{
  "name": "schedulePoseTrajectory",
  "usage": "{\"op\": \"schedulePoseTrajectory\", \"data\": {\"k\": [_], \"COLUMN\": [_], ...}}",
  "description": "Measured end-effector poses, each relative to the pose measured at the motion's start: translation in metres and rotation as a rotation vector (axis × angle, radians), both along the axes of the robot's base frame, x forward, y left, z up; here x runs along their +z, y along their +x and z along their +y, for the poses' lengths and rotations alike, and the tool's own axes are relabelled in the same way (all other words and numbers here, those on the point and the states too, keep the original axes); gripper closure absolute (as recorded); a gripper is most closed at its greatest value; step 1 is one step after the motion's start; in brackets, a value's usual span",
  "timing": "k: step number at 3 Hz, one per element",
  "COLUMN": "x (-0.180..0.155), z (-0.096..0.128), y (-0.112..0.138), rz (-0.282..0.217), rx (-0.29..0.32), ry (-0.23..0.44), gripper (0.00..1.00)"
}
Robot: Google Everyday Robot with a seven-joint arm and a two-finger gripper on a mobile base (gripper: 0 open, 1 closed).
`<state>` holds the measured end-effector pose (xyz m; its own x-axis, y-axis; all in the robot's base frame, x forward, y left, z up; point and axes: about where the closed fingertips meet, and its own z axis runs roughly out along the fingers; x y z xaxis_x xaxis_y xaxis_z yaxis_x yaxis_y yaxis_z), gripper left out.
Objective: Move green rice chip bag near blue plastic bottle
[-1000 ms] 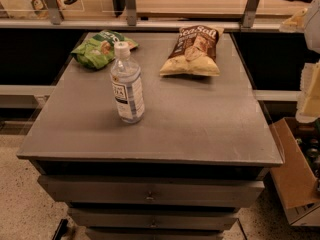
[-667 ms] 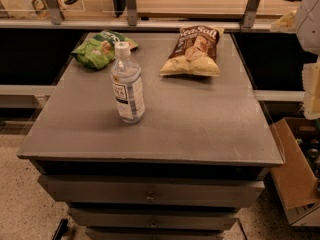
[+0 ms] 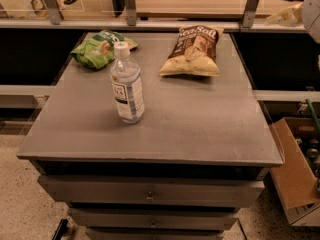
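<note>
A grey tabletop [image 3: 200, 119] fills most of the view. The green rice chip bag [image 3: 97, 50] lies flat near the far left corner, at about 11 o'clock from the middle of the tabletop. It is bright green, with a darker green top and a small orange patch.

The blue plastic bottle [image 3: 126, 86] stands upright, at about 9 o'clock from the middle. It has a white cap and a white label with dark print. The green bag is at about 11 o'clock from the bottle. Bare tabletop shows between the bag and the bottom of the bottle. The bottle's cap stands in front of the bag's right end in this view.

A bigger brown and yellow chip bag [image 3: 194, 51] lies at about 1 o'clock, near the far edge. It is well apart from the green bag and the bottle.

Grey drawers [image 3: 150, 195] sit under the tabletop at 6 o'clock. An open cardboard box [image 3: 295, 179] sits on the floor at about 4 o'clock.

A white rounded part [image 3: 312, 6] pokes in at about 2 o'clock, at the right edge. The claw shows only in part in this view. It is fully open and holds nothing.
</note>
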<state>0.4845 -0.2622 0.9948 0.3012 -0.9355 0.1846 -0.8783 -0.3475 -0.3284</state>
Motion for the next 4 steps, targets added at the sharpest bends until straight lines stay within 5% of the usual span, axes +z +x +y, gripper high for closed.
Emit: {"op": "schedulePoseTrajectory", "data": {"k": [2, 4], "x": [0.027, 0.036], "z": [0.016, 0.019], "y": [0.030, 0.038], "rz": [0.010, -0.028], "rx": [0.312, 0.333], "ry": [0.155, 0.160], "gripper": [0.00, 0.00]}}
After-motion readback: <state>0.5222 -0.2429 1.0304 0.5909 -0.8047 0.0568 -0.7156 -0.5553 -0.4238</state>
